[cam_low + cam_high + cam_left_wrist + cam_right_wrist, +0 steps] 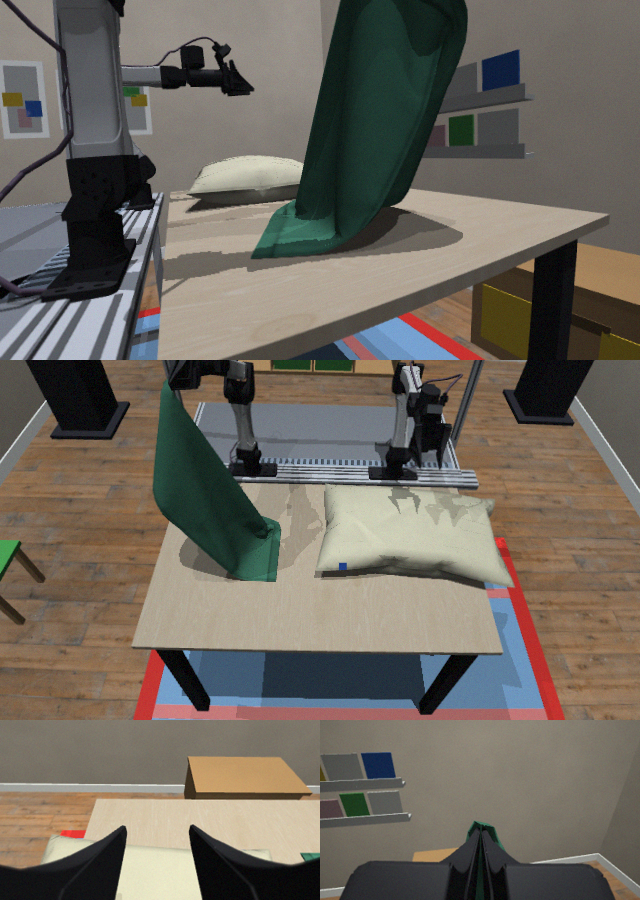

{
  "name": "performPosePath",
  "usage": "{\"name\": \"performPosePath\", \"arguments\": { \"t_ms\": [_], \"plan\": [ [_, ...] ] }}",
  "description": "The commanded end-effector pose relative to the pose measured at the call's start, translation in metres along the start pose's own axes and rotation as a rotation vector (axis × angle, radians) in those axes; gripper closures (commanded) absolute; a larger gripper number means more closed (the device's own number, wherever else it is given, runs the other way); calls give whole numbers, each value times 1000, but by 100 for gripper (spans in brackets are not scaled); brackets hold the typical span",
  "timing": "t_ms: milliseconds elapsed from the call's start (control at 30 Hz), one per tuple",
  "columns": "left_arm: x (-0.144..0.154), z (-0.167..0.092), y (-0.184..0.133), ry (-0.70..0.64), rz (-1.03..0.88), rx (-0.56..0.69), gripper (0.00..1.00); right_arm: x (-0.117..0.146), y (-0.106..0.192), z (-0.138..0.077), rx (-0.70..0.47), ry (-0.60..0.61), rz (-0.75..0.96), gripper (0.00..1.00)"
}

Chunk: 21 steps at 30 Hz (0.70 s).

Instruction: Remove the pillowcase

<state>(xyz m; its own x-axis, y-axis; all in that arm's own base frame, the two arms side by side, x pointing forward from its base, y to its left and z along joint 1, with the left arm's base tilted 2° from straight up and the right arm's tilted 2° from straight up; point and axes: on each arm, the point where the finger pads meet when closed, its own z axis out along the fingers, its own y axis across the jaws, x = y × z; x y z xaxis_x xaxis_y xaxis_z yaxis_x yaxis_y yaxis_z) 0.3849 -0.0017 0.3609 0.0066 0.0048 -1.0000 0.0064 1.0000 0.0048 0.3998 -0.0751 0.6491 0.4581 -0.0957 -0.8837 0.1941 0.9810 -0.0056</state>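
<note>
A: ok so the green pillowcase (200, 485) (370, 110) (474, 830) is fully off, and the cream pillow (405, 530) (250, 177) (161, 869) is lying by itself on the table (320, 615) (500, 215) (161, 816). What's the trick for the last bit?

B: Right arm's jaws are clamped on the pillowcase, holding it high with just its lower end on the table. I'd lower it slowly, laying the cloth down away from the pillow, then open up once most of it is supported.

A: Why not just drop it?

B: Allowed, but tall cloth could topple toward the pillow or slide off the edge. Bring the held end in over the table first.

A: And the left arm?

B: Jaws apart, nothing in them, above the pillow. I'd park it there; the gap's already good.
</note>
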Motion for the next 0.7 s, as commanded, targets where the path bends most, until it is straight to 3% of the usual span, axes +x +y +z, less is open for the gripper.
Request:
{"name": "performPosePath", "arguments": {
  "t_ms": [0, 233, 267, 400, 433, 667],
  "plan": [
    [-24, 4, -5, -58, -10, 16, 37, -39, -1, -11, 2, -87, 7, 99],
    [-24, 4, -5, -58, -10, 16, 37, -28, 0, -8, 1, -62, 6, 99],
    [-24, 4, -5, -58, -10, 16, 37, -15, 0, -4, 0, -36, 4, 99],
    [-24, 4, -5, -58, -10, 16, 37, -17, 0, -7, -1, -37, 6, 99],
    [-24, 4, -5, -58, -10, 16, 37, 1, -7, 4, 21, -4, 2, 99],
    [-24, 4, -5, -58, -10, 16, 37, -13, -23, 5, 42, -39, -16, 99]
  ]
}}
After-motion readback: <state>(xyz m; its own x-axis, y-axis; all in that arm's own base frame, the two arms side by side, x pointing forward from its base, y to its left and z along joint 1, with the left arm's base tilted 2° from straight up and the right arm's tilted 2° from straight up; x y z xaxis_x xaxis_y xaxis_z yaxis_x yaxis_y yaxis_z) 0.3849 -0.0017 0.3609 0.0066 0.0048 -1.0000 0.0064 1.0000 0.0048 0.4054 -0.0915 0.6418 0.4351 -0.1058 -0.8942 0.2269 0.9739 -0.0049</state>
